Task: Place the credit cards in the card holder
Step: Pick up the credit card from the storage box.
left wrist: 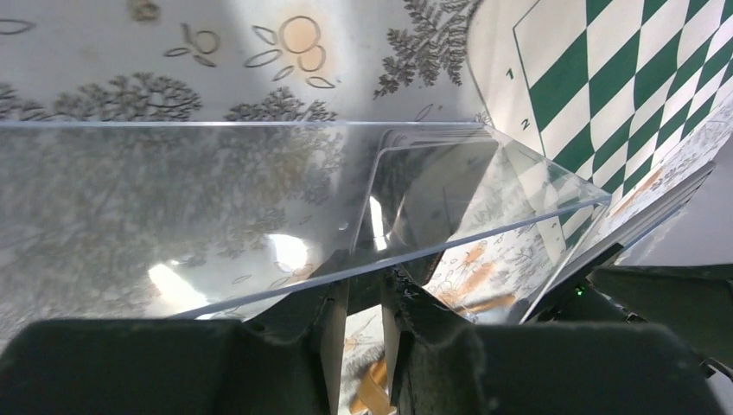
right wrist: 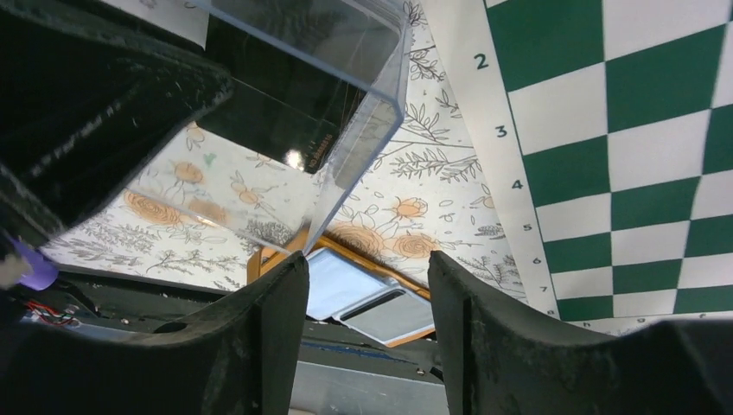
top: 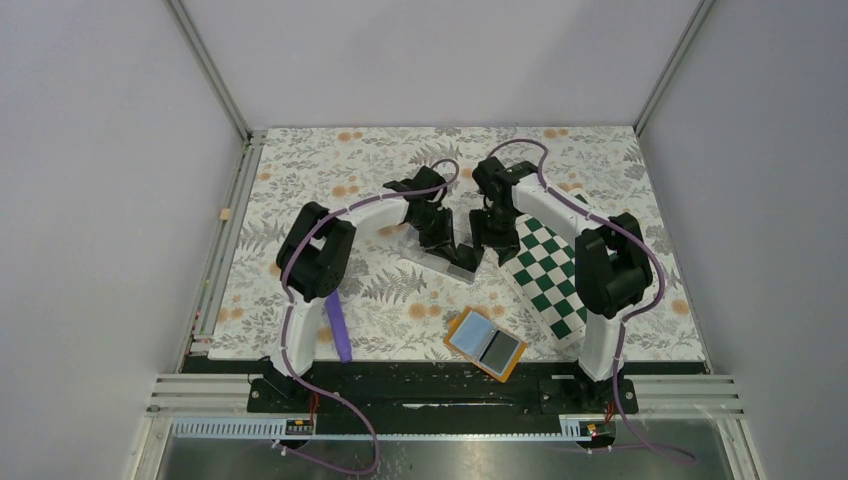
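One orange card holder [top: 485,343] lies open near the arm bases. One clear box [top: 447,262] has dark credit cards [right wrist: 281,121] inside, too stacked to count. The left gripper [left wrist: 365,290] is part open by its wall, and the right gripper [right wrist: 365,268] gapes empty beside it. One chessboard mat [top: 548,275] and one purple strip [top: 339,326] flank them.

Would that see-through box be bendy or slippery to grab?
Probably stiff: the clear box has straight edges where the left end effector is by its wall. Likely slippery too: its surface is glossy with glare.
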